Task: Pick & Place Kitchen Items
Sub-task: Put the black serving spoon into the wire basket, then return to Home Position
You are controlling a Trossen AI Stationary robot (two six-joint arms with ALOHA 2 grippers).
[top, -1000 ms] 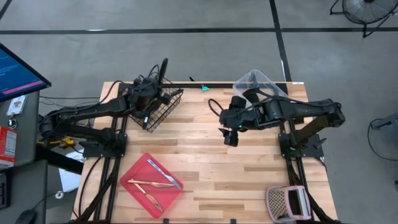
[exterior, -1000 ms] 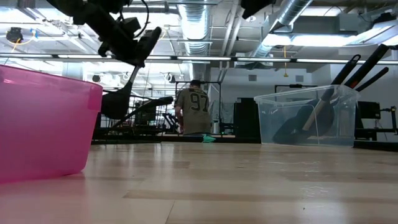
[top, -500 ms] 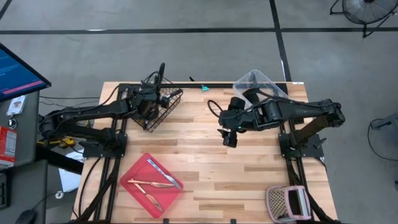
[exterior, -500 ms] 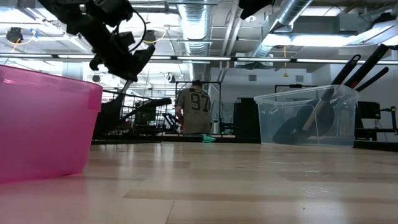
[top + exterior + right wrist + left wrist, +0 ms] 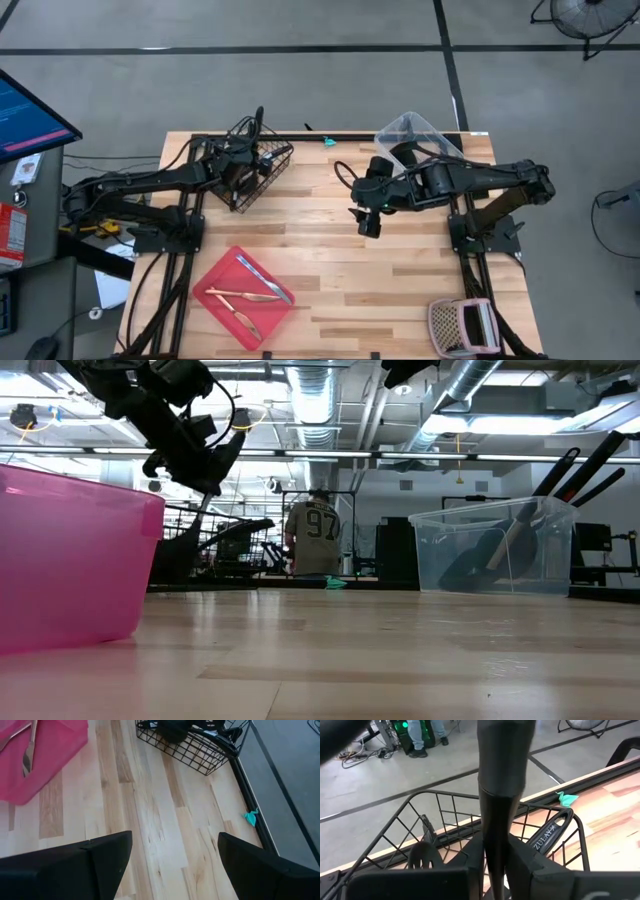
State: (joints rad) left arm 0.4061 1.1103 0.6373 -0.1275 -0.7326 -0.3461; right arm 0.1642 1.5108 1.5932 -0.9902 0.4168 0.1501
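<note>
Since a second ago, the left gripper point(image 5: 243, 163) has carried a black utensil point(image 5: 497, 840) down from above the wire basket point(image 5: 270, 172) until its lower end sits inside the basket, near a second black handle point(image 5: 551, 833). The handle stands upright between jaws nearly shut around it, possibly just loosening. A clean finish calls for releasing only once the head rests on the wire. The right gripper point(image 5: 367, 220) waits mid-counter point(image 5: 400, 270), jaws wide and empty; cutlery point(image 5: 262, 280) lies on the red tray point(image 5: 215, 288).
</note>
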